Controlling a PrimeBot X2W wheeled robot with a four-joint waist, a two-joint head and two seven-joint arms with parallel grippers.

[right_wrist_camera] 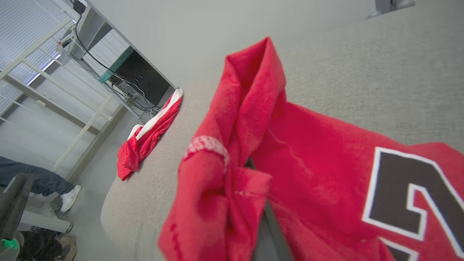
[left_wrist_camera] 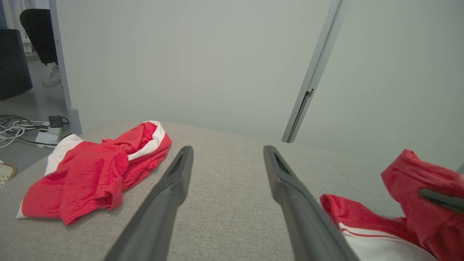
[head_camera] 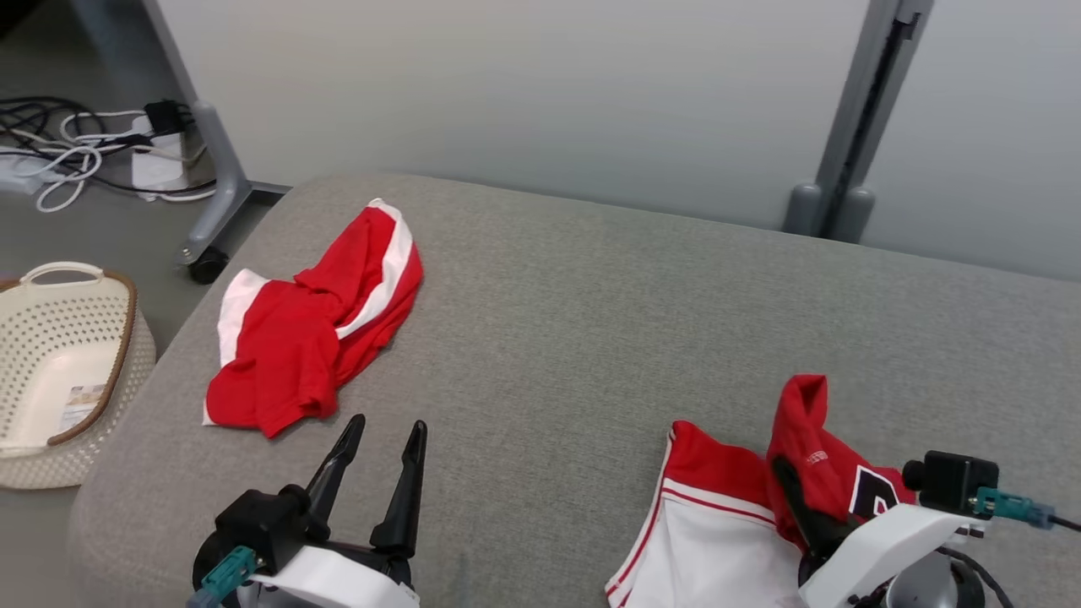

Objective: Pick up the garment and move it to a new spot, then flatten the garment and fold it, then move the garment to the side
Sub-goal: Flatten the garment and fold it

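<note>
red jersey pinched: lay it over and let go

we have the right gripper (head_camera: 798,498) clamped on a bunched fold of the garment (head_camera: 718,473), at the near right of the grey cushion (head_camera: 591,321). we should lay it down over the white panel and let it go. the left gripper (head_camera: 388,422) stands wide and empty, near left. the garment is soft red cloth with white trim and a dark, white-edged numeral.

Pale grey partition wall (head_camera: 540,93) runs along the back, with slim grey metal posts (head_camera: 849,127) against it. The counter (head_camera: 591,295) is padded and covered in grey woven fabric. On the grey floor (head_camera: 93,236) to the left are tangled cables (head_camera: 59,143) and a cream perforated basket (head_camera: 59,371). Window blinds (right_wrist_camera: 18,40) show off to one side. Light's soft and even.
</note>
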